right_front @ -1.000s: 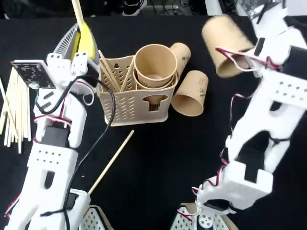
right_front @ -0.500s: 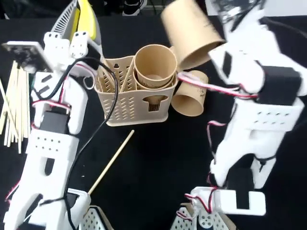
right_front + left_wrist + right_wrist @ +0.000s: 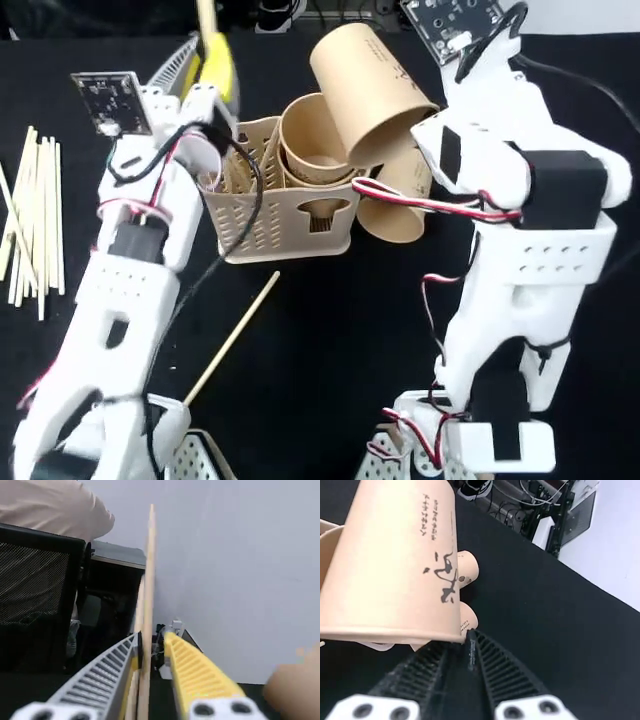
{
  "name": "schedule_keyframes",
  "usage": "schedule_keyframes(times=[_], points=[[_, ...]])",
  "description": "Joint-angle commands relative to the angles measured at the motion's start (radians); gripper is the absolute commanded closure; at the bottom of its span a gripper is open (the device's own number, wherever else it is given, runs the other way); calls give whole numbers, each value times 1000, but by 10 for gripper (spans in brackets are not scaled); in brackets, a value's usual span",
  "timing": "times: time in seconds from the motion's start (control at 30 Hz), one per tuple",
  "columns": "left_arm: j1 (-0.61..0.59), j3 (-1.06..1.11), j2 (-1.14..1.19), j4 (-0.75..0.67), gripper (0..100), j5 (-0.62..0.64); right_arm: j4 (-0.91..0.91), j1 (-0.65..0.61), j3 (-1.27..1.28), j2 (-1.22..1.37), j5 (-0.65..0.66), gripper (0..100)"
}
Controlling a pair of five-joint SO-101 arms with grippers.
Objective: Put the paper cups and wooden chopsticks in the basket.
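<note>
1. The brown paper cup held by the right arm hangs tilted above the right side of the beige perforated plastic basket. From above it overlaps the rim of the paper cup already nested in the basket. A second ago this held cup was far out to the right, well apart from the basket. It has since swung left in two stages.
2. The right gripper has its jaws drawn nearly together, pinching the held cup's wall at the mouth rim. The cup's base points away from the gripper.
3. The two wooden chopsticks held by the left arm stand about upright. The left gripper has its jaws opening slightly around the sticks, the yellow one on one side and the grey one on the other. Over the same second this gripper has shifted right, from beside the basket's far left corner to just above its left compartment.
4. Both carries therefore appear to be nearing the drop. The cup probably needs to be tipped base down before release, and the chopsticks lowered into the left compartment.
5. Work remaining:
   - Two paper cups lying on their sides touch the basket's right wall.
   - A single loose chopstick lies near the basket on the black table.
   - A row of chopsticks rests at the far left.
</note>
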Motion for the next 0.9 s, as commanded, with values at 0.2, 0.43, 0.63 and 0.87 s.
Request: schedule_keyframes(times=[0.2, 0.43, 0.63, 0.87], points=[[7, -8, -359, 264, 794, 68, 32, 5, 145, -110, 26, 987], [-38, 15, -368, 259, 798, 69, 32, 29, 245, -231, 80, 987], [99, 15, -333, 186, 798, 71, 32, 29, 282, -240, 86, 987], [87, -71, -55, 63, 831, 72, 32, -41, 245, -243, 49, 987]])
